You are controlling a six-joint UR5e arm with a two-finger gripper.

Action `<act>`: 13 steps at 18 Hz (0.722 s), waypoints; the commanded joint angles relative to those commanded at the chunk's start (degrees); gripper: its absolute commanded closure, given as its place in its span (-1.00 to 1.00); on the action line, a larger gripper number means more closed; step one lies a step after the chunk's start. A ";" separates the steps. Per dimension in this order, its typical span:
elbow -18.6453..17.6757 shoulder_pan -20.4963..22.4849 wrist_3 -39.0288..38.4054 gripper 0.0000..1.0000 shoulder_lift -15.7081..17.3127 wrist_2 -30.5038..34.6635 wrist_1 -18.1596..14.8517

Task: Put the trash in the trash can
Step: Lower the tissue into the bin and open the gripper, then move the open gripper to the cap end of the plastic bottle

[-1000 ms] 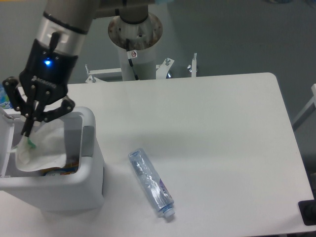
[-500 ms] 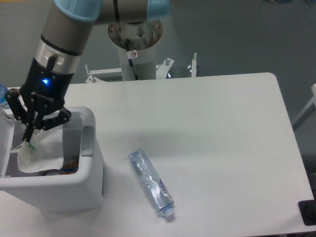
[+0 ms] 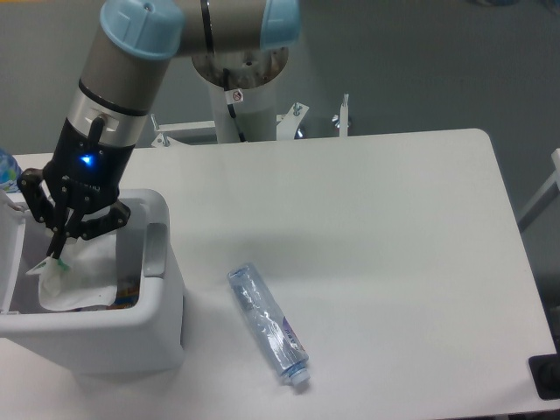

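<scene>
One of two trash items is nearly dealt with: the crumpled white wrapper (image 3: 74,278) is hanging inside the mouth of the white trash can (image 3: 162,302) at the near-left of the surface (image 3: 394,227), but I'm not counting it as dropped yet. The end effector (image 3: 63,249) is sitting low over the bin opening, fingers drawn close together and pinching the wrapper's upper edge near a small green bit; the rest of the sheet is draping down onto whatever is already in the bin.

Remaining half: the crushed clear bottle (image 3: 268,325) is lying on its side on the surface just right of the bin, apart from it, pale blue cap pointing toward the near edge, purple-blue label showing near the cap end. Nothing is touching it.

Judging from this: release of the wrapper is the step in hand, then a full pick and drop for the bottle. Bin lid is barely showing at the left frame edge, so I can't tell its position; the opening itself is looking unobstructed.
</scene>
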 joint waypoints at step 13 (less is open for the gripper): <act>4.39 8.95 -6.23 -1.00 0.88 13.08 -0.44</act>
